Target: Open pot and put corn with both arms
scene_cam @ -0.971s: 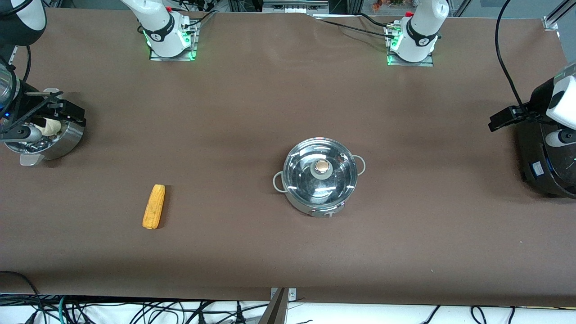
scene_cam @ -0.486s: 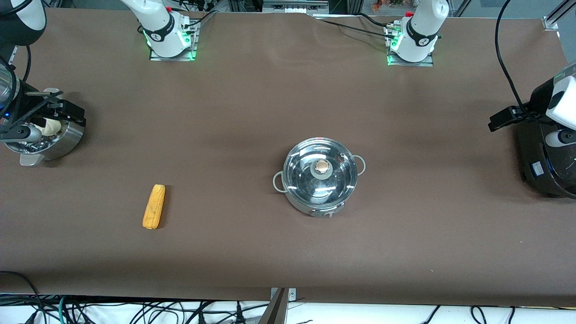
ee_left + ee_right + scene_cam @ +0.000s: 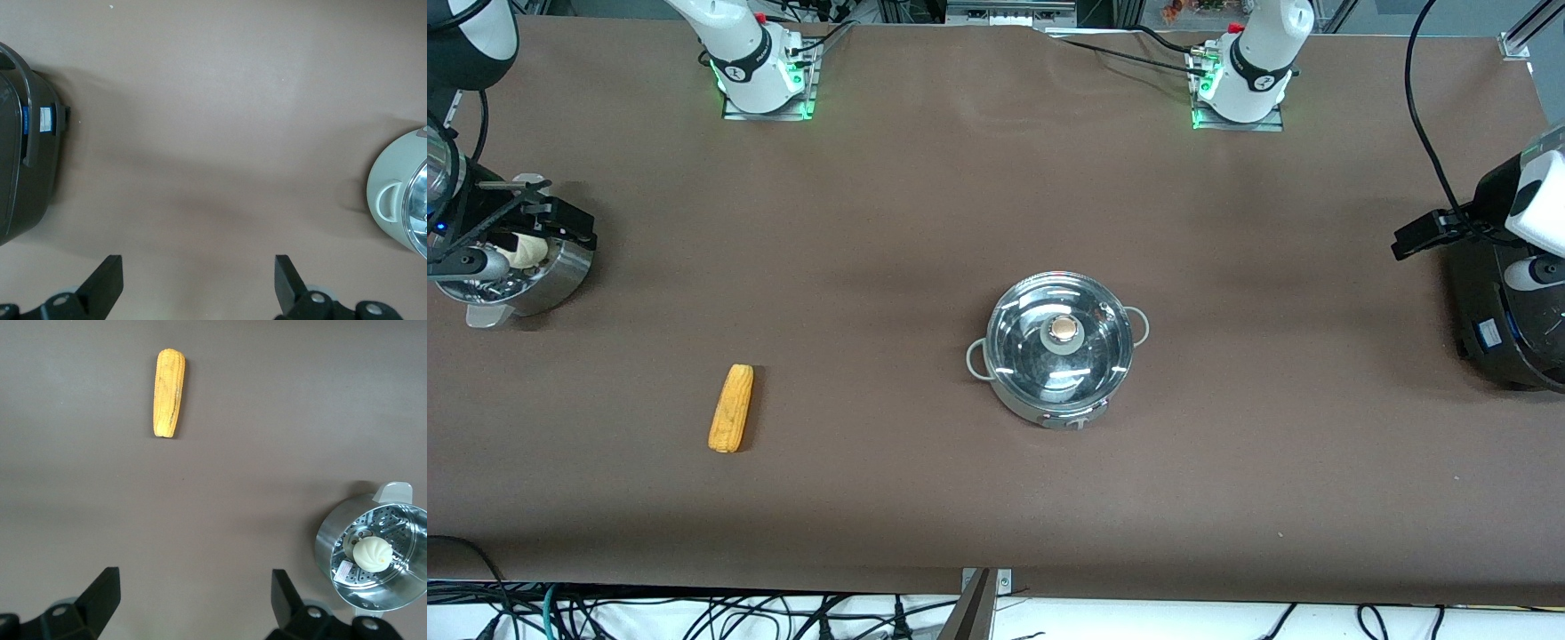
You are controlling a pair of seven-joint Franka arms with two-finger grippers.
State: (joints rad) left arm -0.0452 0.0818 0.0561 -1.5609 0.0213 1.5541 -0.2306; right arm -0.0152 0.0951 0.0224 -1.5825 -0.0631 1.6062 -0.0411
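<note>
The steel pot stands mid-table with its glass lid and grey-and-copper knob on it. Its edge also shows in the left wrist view. The corn lies on the table toward the right arm's end, nearer to the front camera than the pot. It also shows in the right wrist view. My left gripper is open and empty, up over the table beside the black cooker. My right gripper is open and empty, up over the table beside the steamer pot.
A big black cooker stands at the left arm's end of the table. A perforated steel steamer pot with a white bun stands at the right arm's end. The steel pot and the corn lie on the brown table between them.
</note>
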